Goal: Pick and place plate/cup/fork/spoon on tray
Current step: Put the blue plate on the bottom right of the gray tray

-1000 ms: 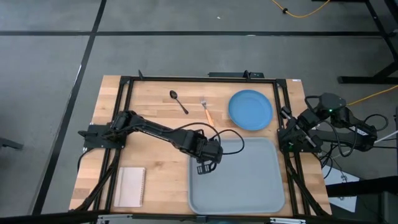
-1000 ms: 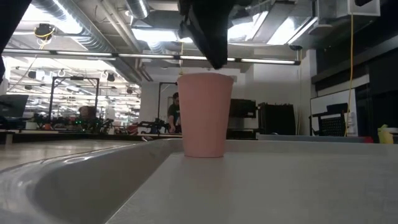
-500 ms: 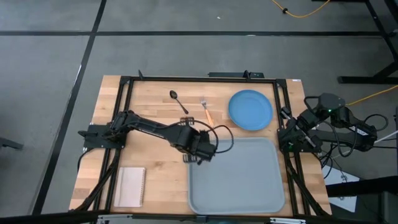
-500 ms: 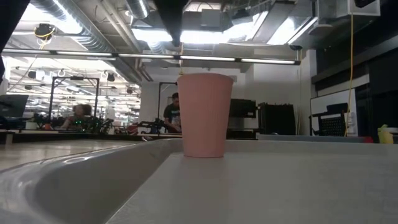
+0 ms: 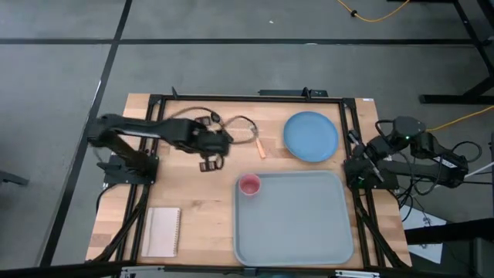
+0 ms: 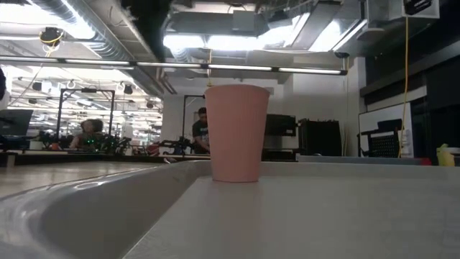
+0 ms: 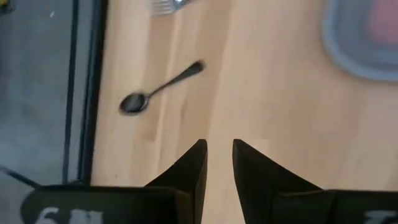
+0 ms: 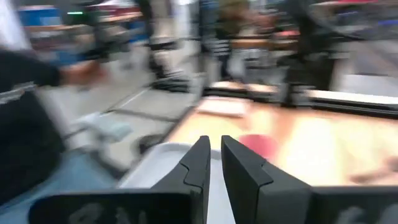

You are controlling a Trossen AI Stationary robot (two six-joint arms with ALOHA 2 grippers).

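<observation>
Cup [image 5: 249, 184]: upright in tray [image 5: 309, 232], near corner. Plate [image 5: 311, 136], fork [image 5: 258, 145], spoon [image 7: 158, 88]: on worktop [image 5: 185, 193], outside tray. Left hand [image 5: 209, 164]: over worktop near spoon, fingers slightly parted, empty. Right hand [image 8: 215, 163]: at worktop's right edge, narrow gap, empty.

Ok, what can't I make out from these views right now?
- Spoon: partly hidden under the left arm in the high view; only the left wrist view shows it whole.
- Fork: tines unclear in the high view, cut off by the edge in the left wrist view.
- Plate: absent from the low view, where the cup and tray rim fill the foreground.
- Right wrist view: blurred throughout.
</observation>
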